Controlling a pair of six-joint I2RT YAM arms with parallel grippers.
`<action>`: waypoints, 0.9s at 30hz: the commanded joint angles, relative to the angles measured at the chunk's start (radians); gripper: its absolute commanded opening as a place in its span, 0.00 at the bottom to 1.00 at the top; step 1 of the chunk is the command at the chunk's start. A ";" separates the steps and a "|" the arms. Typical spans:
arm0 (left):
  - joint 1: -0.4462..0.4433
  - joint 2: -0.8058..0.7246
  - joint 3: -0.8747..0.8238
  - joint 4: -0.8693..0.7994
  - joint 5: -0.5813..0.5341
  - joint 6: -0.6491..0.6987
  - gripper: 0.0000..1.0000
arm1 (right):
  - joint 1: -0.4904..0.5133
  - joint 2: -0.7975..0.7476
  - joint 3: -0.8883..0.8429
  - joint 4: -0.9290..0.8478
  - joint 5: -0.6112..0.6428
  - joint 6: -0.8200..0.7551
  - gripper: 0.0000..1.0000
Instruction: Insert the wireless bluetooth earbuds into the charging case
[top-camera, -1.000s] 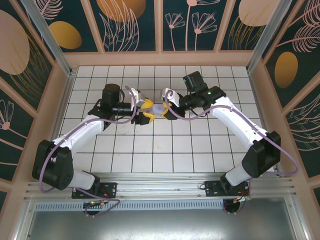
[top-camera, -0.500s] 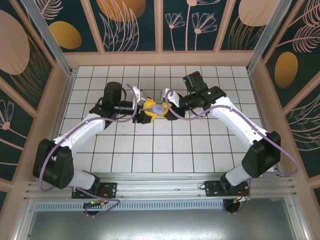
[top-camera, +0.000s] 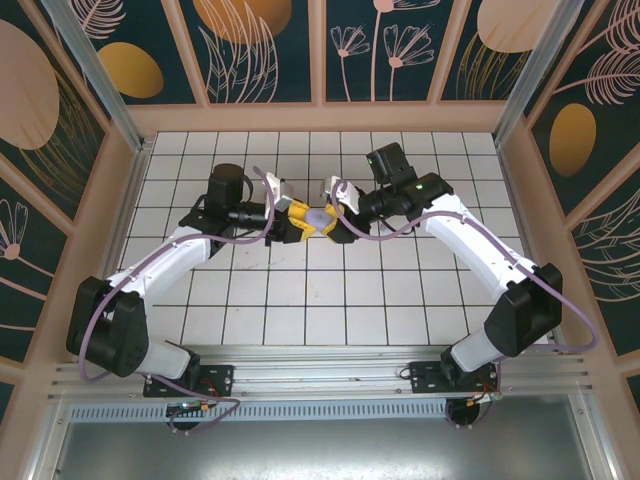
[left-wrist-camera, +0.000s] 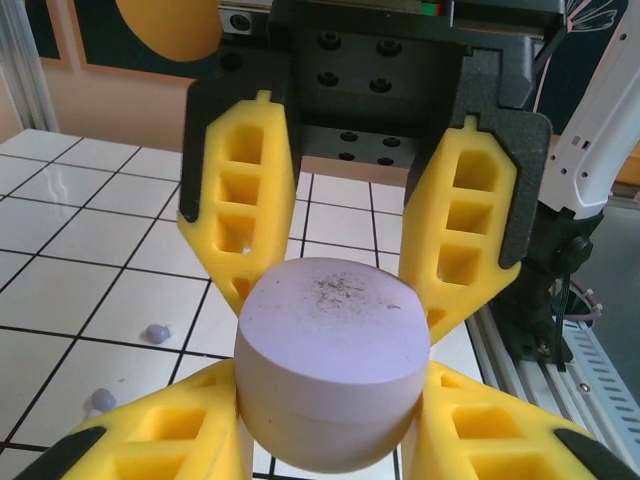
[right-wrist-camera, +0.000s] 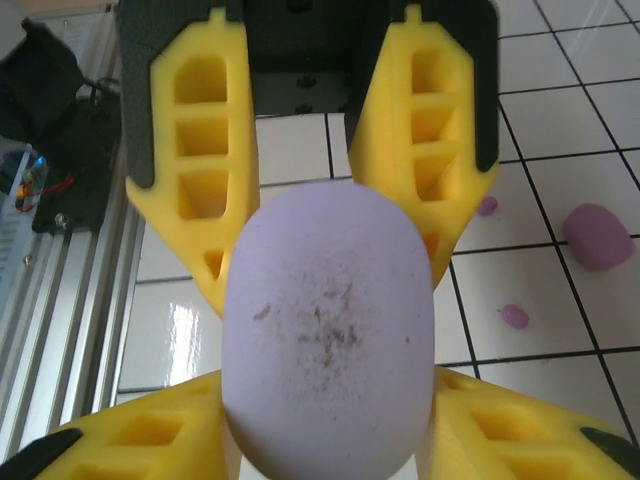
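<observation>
**Case Gripped at Mid-Worktop, Buds Loose on Tiles**

The lavender case (top-camera: 317, 216) is held clear of the tiled worktop (top-camera: 400, 300), over its middle, where the two arms meet tip to tip. A seam runs round the side of the case, and its top face carries dark flecks.

The left fingers (left-wrist-camera: 160, 430) are closed on the case, with one finger against each side. The right fingers (right-wrist-camera: 140, 440) flank the same case from the opposite end and stand fairly wide. Whether they press on it cannot be told.

In the left wrist view, one bud (left-wrist-camera: 155, 332) and a second bud (left-wrist-camera: 103, 400) lie loose on the tiles beside the case. In the right wrist view, two small purple buds lie on the tiles near a larger rounded purple piece (right-wrist-camera: 597, 236).
</observation>
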 joint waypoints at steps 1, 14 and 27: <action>-0.006 -0.015 0.000 0.077 0.003 -0.069 0.17 | -0.006 -0.069 -0.035 0.129 -0.045 0.084 0.57; 0.004 -0.092 -0.306 0.698 -0.161 -0.521 0.08 | -0.109 -0.305 -0.367 0.741 -0.023 0.762 0.68; 0.006 -0.152 -0.377 0.855 -0.194 -0.670 0.07 | 0.000 -0.263 -0.388 0.654 0.060 0.725 0.74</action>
